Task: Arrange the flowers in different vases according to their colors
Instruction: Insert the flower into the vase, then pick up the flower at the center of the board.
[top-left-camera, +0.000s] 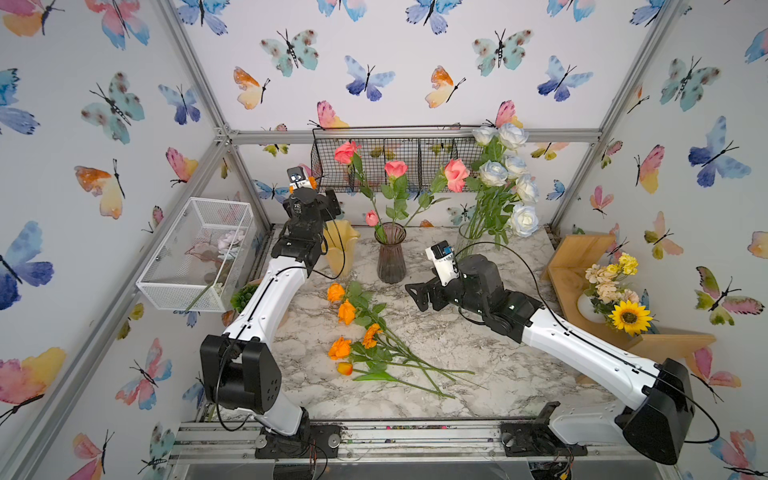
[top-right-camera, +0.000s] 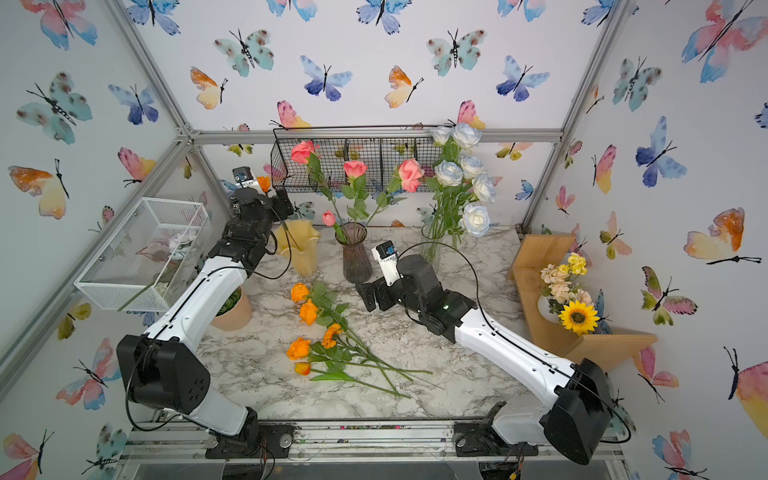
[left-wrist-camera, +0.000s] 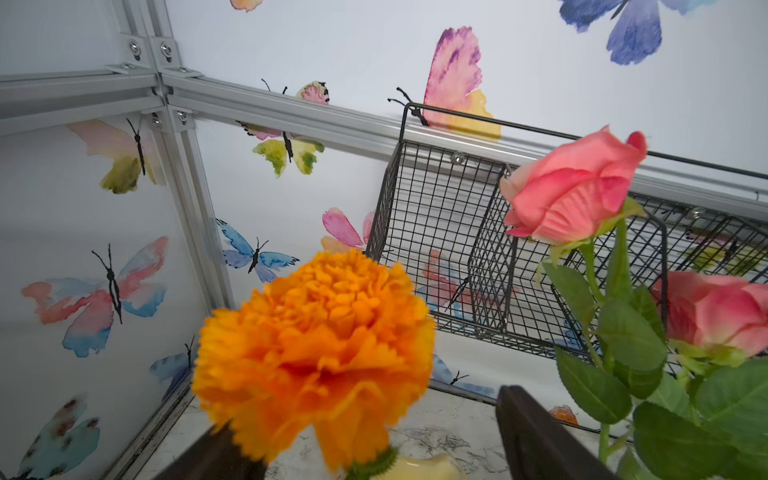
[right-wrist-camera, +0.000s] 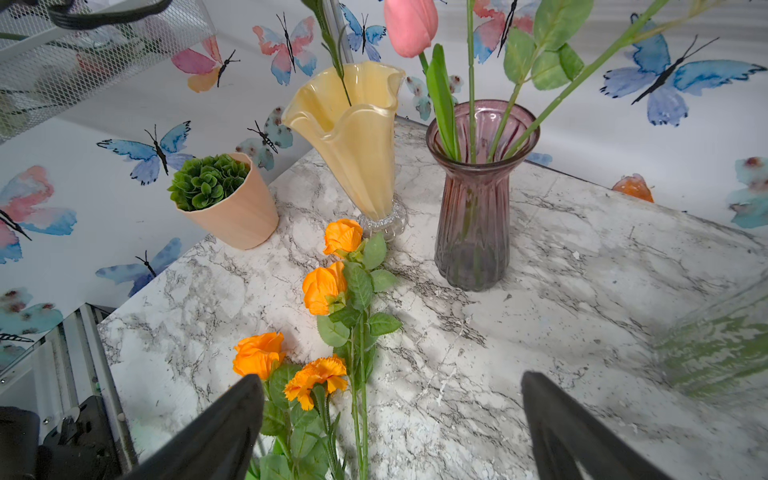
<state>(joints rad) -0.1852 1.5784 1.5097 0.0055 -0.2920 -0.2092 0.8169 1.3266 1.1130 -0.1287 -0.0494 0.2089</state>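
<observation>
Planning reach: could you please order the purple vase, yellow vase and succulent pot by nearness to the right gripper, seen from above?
From the right gripper, in a top view:
1. purple vase, just beyond it.
2. yellow vase, farther left.
3. succulent pot, table's left edge.

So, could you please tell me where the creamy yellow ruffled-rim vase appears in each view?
In a top view: the creamy yellow ruffled-rim vase stands left of the purple ribbed glass vase.
In a top view: same spot, purple vase beside it.
Left wrist: only a rim sliver beneath the orange marigold.
Right wrist: in full, beside the purple vase.
Shared landmark: the white marble tabletop.
</observation>
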